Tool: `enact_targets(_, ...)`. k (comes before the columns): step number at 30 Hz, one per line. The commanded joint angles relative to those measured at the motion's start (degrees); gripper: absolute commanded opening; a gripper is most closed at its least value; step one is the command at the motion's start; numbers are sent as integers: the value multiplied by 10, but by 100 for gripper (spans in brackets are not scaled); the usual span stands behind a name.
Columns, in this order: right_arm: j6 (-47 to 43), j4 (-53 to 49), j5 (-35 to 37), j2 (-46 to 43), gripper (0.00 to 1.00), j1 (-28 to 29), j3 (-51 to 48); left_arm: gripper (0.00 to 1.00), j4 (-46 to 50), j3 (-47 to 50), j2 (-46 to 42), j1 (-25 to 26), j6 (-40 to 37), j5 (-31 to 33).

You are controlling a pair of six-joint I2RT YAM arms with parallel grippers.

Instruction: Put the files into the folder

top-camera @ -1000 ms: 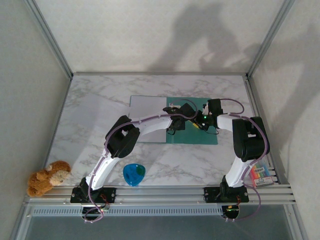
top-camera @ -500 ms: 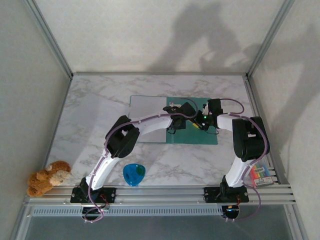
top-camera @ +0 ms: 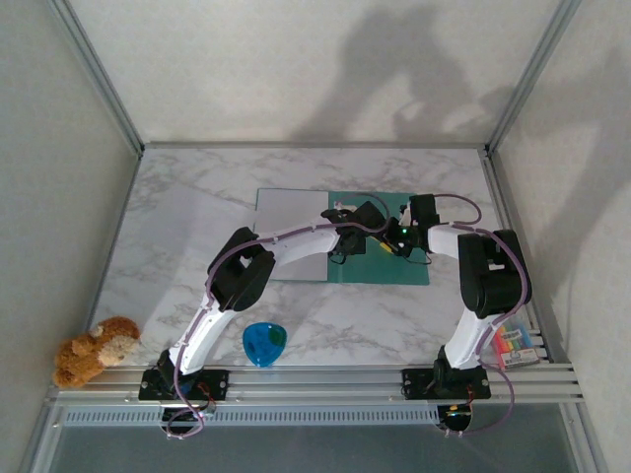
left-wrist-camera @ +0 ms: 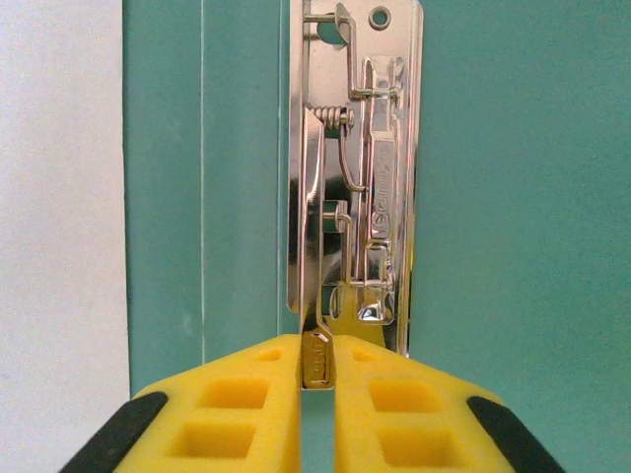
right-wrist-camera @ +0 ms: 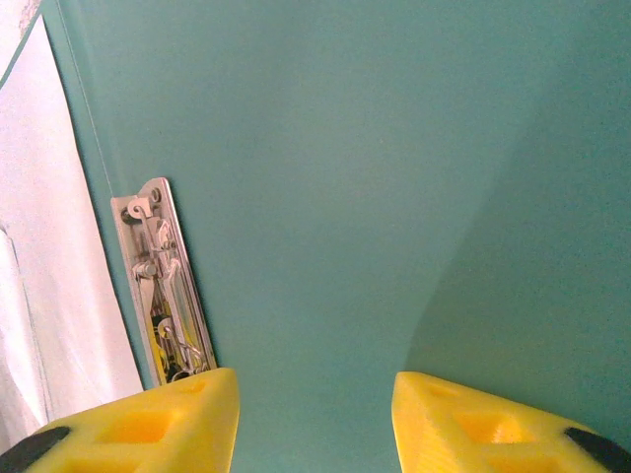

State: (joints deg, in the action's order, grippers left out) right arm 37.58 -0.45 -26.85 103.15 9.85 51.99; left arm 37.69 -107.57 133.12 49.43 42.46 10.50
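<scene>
So the folder (top-camera: 394, 264) is lying open and flat in the middle of the marble table (top-camera: 177, 227). It's matte teal card, smooth, with a couple of crease lines running down the spine. Butting up against its left edge is a pale grey rectangle, thin and plain. As far as I can tell that's the files (top-camera: 286, 232), though I can't say if they're sitting on the folder's other flap or if that *is* the flap.

Fixed inside the teal panel by the spine is a metal clip (left-wrist-camera: 360, 177): long, shiny, chrome-looking plate with a little coil spring and wire lever on it. Nothing is tucked under it.

The left claw (left-wrist-camera: 315, 360) has its yellow foam pads (left-wrist-camera: 237, 404) squeezed together on the small metal tab at the near end of that clip. The right claw (right-wrist-camera: 315, 414) is spread wide over bare teal card, holding nothing, with the clip just off to its left.

Near the front edge there's a blue plastic cup (top-camera: 264, 343), a brown plush toy (top-camera: 94, 350) in the left corner, and some small colourful bits (top-camera: 515, 343) by the right arm's base.
</scene>
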Motion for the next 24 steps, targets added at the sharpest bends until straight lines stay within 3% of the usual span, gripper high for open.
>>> enact_targets(1,0,-51,1,31,46,8,-9,14,11,-9,8,-5,2,5)
enact_targets(24,35,-10,-19,32,46,11,-42,13,-66,50,5,-4,14,-70)
